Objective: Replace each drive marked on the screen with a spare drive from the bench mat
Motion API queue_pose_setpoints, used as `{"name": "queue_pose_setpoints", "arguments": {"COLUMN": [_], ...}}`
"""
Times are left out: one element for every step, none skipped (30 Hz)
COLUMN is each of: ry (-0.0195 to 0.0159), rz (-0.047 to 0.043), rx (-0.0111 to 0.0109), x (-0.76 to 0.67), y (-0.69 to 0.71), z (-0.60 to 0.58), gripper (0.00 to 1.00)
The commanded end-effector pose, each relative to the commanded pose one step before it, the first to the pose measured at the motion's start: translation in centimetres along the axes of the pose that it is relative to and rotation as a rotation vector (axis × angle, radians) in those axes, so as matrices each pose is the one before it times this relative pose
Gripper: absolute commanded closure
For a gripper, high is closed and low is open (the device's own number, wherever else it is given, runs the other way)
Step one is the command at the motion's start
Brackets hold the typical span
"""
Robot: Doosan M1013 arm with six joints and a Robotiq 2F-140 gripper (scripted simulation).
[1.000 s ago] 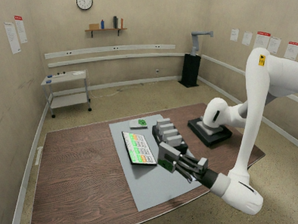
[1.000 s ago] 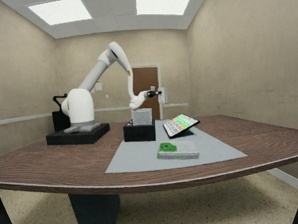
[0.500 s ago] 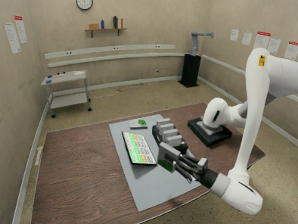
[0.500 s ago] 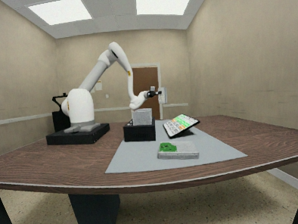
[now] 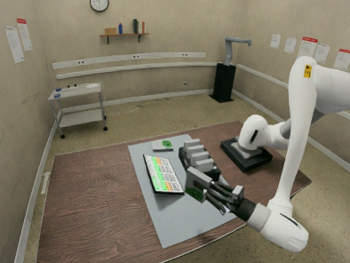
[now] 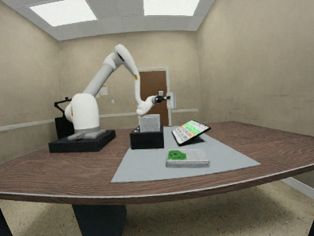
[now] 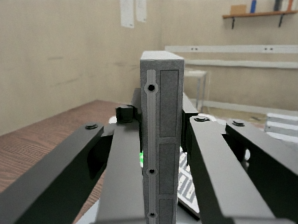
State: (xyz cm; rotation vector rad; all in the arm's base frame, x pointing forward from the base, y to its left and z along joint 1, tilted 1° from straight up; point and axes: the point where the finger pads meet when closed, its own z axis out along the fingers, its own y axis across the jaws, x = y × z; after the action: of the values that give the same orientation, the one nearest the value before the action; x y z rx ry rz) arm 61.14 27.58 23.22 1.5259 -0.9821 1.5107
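The gripper (image 5: 205, 183) (image 6: 171, 98) (image 7: 157, 101) is closed on a drive (image 5: 195, 179) (image 6: 172, 101) (image 7: 167, 120), which is held upright in the air, near the dock (image 5: 215, 172) (image 6: 147, 140) and well above the mat (image 5: 173, 228) (image 6: 133, 171) (image 7: 91, 215). Another drive (image 5: 158, 146) (image 6: 195, 158) is lying flat on the mat, its green board up.

If an insertion is meant, the connector end should be checked as down and the facing matched w/ the drives in the dock (image 5: 200, 156) (image 6: 150, 122). Then the drive should be centred over a bay, once one has been emptied, and lowered slowly, straight, w/o touching the neighbours, esp. if the fit is tight.

Whether a spare or an old drive is held cannot be told. The screen (image 5: 163, 174) (image 6: 190, 131) (image 7: 188, 192) text is too small to read, e.g. bay no. or rebuild status. In top view, part of the dock is hidden behind the held drive; its connector cannot be made out.

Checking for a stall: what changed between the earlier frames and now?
Nothing visibly changed. The gripper is still shut on a drive, held up in the same spot. Arm, dock, screen and the drive on the mat stayed put.
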Motion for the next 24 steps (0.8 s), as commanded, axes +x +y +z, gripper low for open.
{"name": "queue_pose_setpoints", "arguments": {"ry": [-0.00023, 0.0, 0.0, 0.0, 0.0, 0.0, 0.0, 0.0, 0.0, 0.0, 0.0, 0.0, 0.0, 0.0, 0.0, 0.0, 0.0, 0.0, 0.0, 0.0, 0.0, 0.0, 0.0, 0.0], "rz": [0.00124, 0.0, 0.0, 0.0, 0.0, 0.0, 0.0, 0.0, 0.0, 0.0, 0.0, 0.0, 0.0, 0.0, 0.0, 0.0, 0.0, 0.0, 0.0, 0.0, 0.0, 0.0, 0.0, 0.0], "rx": [-0.00004, 0.0, 0.0, 0.0, 0.0, 0.0, 0.0, 0.0, 0.0, 0.0, 0.0, 0.0, 0.0, 0.0, 0.0, 0.0, 0.0, 0.0, 0.0, 0.0, 0.0, 0.0, 0.0, 0.0], "x": [0.085, 0.0, 0.0, 0.0, 0.0, 0.0, 0.0, 0.0, 0.0, 0.0, 0.0, 0.0, 0.0, 0.0, 0.0, 0.0, 0.0, 0.0, 0.0, 0.0, 0.0, 0.0, 0.0, 0.0], "y": [0.012, 0.02, 0.03, 0.04, 0.052, 0.066, 0.08, 0.096, 0.112, 0.13, 0.147, 0.166, 0.185, 0.204, 0.0, 0.0, 0.221, 0.24, 0.257, 0.276, 0.293, 0.309, 0.326, 0.341], "z": [-0.013, -0.008, -0.012, -0.016, -0.021, -0.026, -0.032, -0.037, -0.044, -0.051, -0.058, -0.065, -0.073, -0.08, 0.0, 0.0, -0.088, -0.094, -0.102, -0.108, -0.115, -0.122, -0.128, -0.134], "gripper": [0.9, 0.9, 0.9, 0.9, 0.9, 0.9, 0.9, 0.9, 0.9, 0.9, 0.9, 0.9, 0.9, 0.9, 0.9, 0.9, 0.9, 0.9, 0.9, 0.9, 0.9, 0.9, 0.9, 0.9]}}
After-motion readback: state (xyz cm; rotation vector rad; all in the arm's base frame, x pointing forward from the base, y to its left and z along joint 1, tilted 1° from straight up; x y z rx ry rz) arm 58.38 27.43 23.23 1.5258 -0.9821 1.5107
